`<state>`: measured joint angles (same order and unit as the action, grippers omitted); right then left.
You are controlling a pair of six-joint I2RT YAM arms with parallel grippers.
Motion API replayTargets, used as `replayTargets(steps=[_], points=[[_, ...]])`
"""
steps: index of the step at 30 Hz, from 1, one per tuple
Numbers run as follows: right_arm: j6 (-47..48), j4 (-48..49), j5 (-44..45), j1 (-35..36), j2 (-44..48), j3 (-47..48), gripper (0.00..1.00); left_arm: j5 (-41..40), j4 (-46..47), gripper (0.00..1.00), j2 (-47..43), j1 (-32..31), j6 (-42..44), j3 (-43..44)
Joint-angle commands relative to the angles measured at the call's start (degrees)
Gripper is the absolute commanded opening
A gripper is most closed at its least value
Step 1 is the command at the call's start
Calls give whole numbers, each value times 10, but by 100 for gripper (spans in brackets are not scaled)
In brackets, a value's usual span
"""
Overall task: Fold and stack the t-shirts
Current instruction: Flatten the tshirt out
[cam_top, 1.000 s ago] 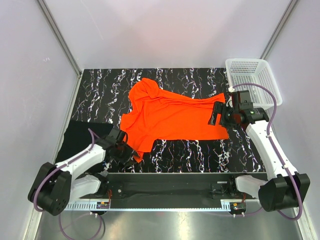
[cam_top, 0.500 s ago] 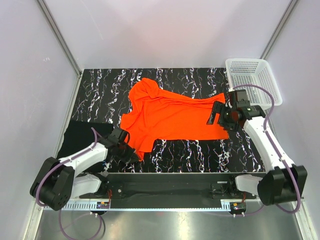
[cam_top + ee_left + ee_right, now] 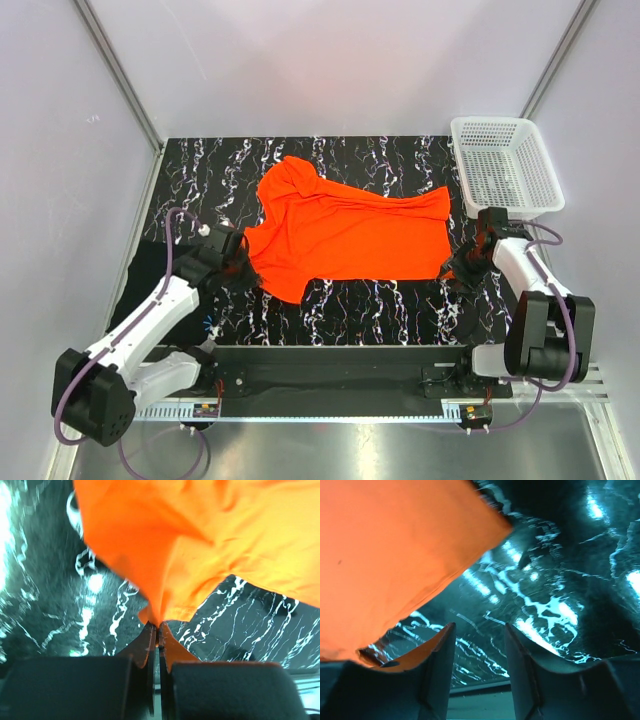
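Shows the vivid orange-red short-sleeved cloth t-shirt (image 3: 345,232) open across the middle of the surface, unfolded, rumpled, bunched at its far-left end; laid wide, presumably, for smoothing before any fold.

Pinches its near-left edge in the left fingers (image 3: 156,629), pressed together on a tuck of orange cloth. Reads as a hold for tugging that side straight or carrying it over.

Has the right fingers (image 3: 462,268) apart and bare, low over the surface just beside the shirt's near-right corner, with the corner outside the gap, not within it. Looks like a reach for a matching hold, not yet taken, since a two-handed pull or fold needs both near corners secured.

Places the plain black folded cloth t-shirt (image 3: 138,272) at the left edge of the surface, partly under the left arm and apart from the orange one; likely the base of the stack.

Spreads a black white-veined marbled mat (image 3: 400,160) beneath the work, with a white plastic mesh basket (image 3: 505,165) at the far-right corner.
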<state>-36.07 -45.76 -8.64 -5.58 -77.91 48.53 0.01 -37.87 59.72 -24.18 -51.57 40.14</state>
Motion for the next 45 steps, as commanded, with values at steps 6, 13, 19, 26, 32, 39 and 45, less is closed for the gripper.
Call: replayTargets(steps=[6, 13, 19, 26, 32, 39, 45], points=[[-56, 82, 22, -21, -34, -28, 56, -16, 0, 0, -22, 2, 138, 29], [-83, 122, 84, -26, -39, -30, 53, -4, 4, 0, -24, 2, 195, 63], [-102, 136, 107, -26, -68, -32, 48, 10, 8, 0, -21, 1, 217, 74], [-111, 153, 113, -26, -89, -40, 46, 9, 11, 0, -20, -2, 229, 82], [-110, 161, 119, -27, -116, -38, 36, 3, 11, 0, -19, -2, 238, 93], [-80, 168, 133, -26, -133, -25, 28, 2, 10, 0, -22, -1, 250, 109], [-51, 172, 118, -26, -138, -18, 1, -17, 10, 0, -27, -2, 269, 129]])
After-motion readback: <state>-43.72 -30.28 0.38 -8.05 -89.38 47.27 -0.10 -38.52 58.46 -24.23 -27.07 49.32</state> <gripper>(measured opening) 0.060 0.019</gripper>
